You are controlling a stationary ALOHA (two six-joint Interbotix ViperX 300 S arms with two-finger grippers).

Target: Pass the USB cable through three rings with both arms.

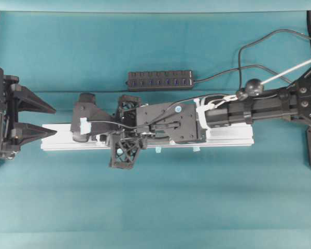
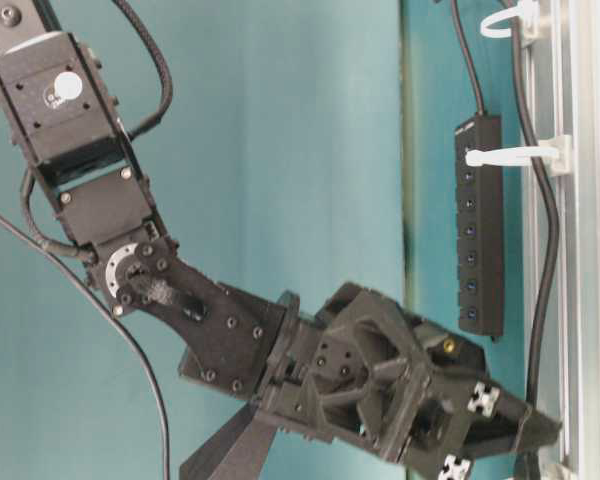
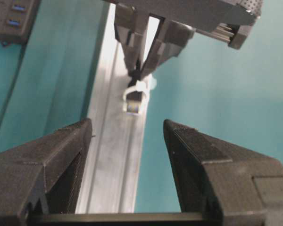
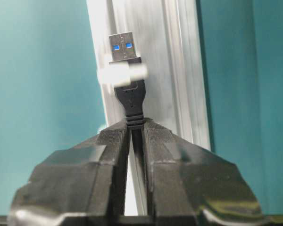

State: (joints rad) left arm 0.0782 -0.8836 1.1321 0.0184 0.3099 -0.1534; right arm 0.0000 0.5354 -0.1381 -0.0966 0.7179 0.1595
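Teal cloth [image 1: 155,207] covers the whole table. On it I see a silver aluminium rail [image 1: 223,140] running left to right, and behind it a black multi-port hub bar [image 1: 159,80] with its own cord trailing off to the right. My right arm [image 1: 259,106] lies stretched along the rail and hides most of it from overhead, rings included.

Right wrist view gives what overhead cannot: right gripper [image 4: 134,129] is clenched on the USB cable [image 4: 132,101] just behind the plug, and the silver tip with blue inserts pokes out past a translucent white ring [image 4: 122,73], blurred, wrapped around the plug body.

Left wrist view sees the same from the opposite end: plug tip [image 3: 133,107] sitting in the ring [image 3: 140,88], right gripper's closed fingers [image 3: 137,52] just behind it.

Table-level view shows two more rings [image 2: 515,155] on the rail's side with the black cord running by them; I cannot tell whether it goes through them.

Left gripper [image 1: 54,121] is released, jaws spread wide, at the rail's left end, pointing along it toward the plug, well apart from it. Right arm is extended low and nearly level along the rail.
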